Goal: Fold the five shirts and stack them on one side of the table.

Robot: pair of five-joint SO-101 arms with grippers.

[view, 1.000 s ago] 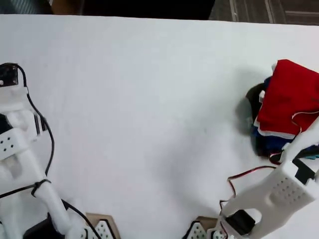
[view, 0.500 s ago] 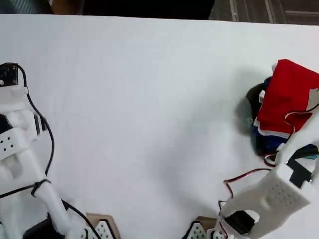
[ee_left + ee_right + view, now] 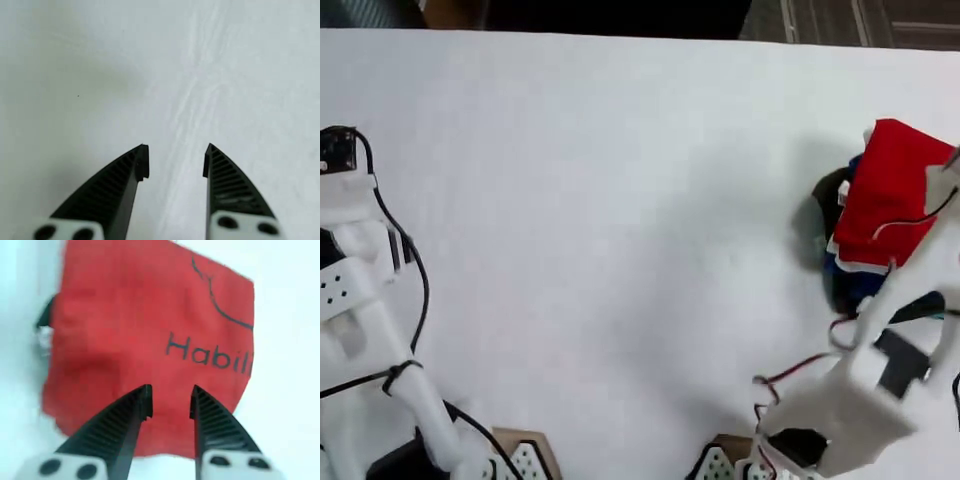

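Several folded shirts in stack [image 3: 850, 282] at right edge of high view, red shirt [image 3: 890, 190] topmost. Right end effector [image 3: 170, 401] released, empty, above it; left end effector [image 3: 175, 160] released over bare desk [image 3: 620, 200]. Likely near done; five unconfirmed.

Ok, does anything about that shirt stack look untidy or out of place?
Slightly. The red shirt sits flat on top, but the layers under it aren't flush: a black shirt bulges out on the side toward the middle of the table, and blue fabric pokes out at the near edge.

Matt red cloth shirt [image 3: 125, 320], smooth white table [image 3: 620, 200], ribbed plastic tool [image 3: 170, 401]
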